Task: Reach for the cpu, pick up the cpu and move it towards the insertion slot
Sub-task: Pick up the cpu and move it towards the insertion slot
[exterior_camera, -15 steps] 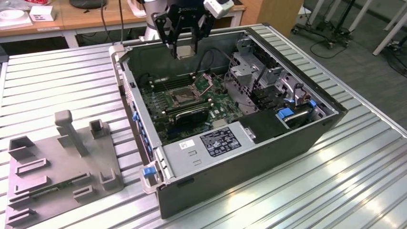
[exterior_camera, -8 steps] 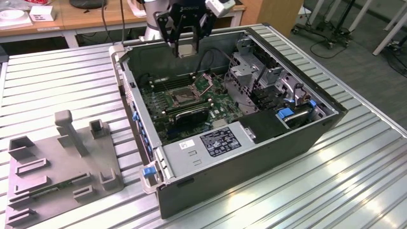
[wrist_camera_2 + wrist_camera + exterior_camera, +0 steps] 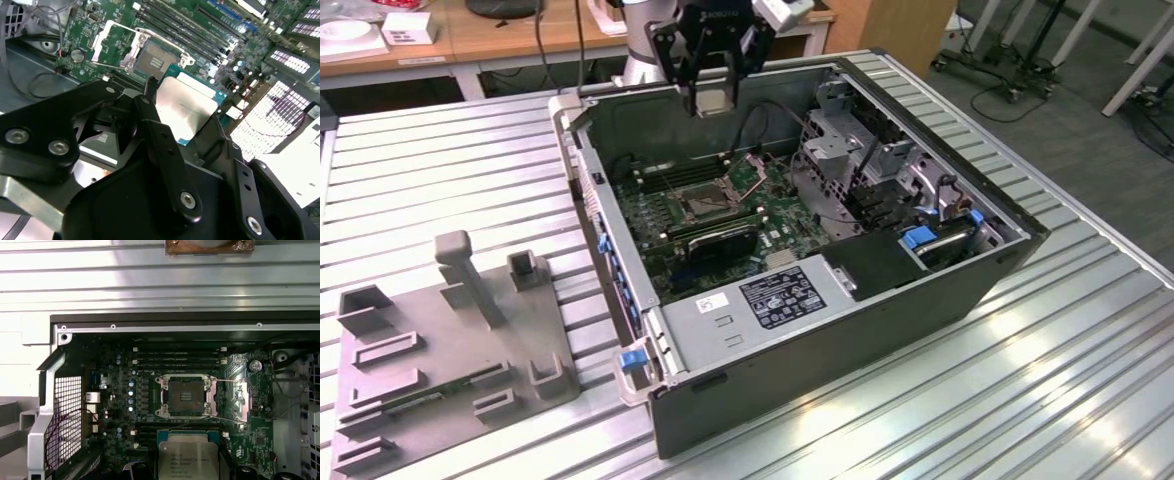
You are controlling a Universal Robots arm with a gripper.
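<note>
My gripper [image 3: 711,88] hangs over the back edge of the open computer case [image 3: 854,330] and is shut on the cpu [image 3: 711,102], a flat pale silver square. In both wrist views the cpu [image 3: 187,107] [image 3: 188,460] sits between the black fingers [image 3: 150,92], held level above the green motherboard [image 3: 774,215]. The insertion slot [image 3: 699,206] [image 3: 152,61] [image 3: 186,396] is a square socket with a dark centre. Its shiny metal frame is flipped open. It lies below and a short way ahead of the held cpu.
The case lies on its side on a ribbed metal table [image 3: 440,170]. A grey plastic tray [image 3: 447,345] with recesses and a green memory strip [image 3: 434,393] sits at the exterior view's left. Drive cages [image 3: 854,160] and a power supply [image 3: 774,295] crowd the case interior.
</note>
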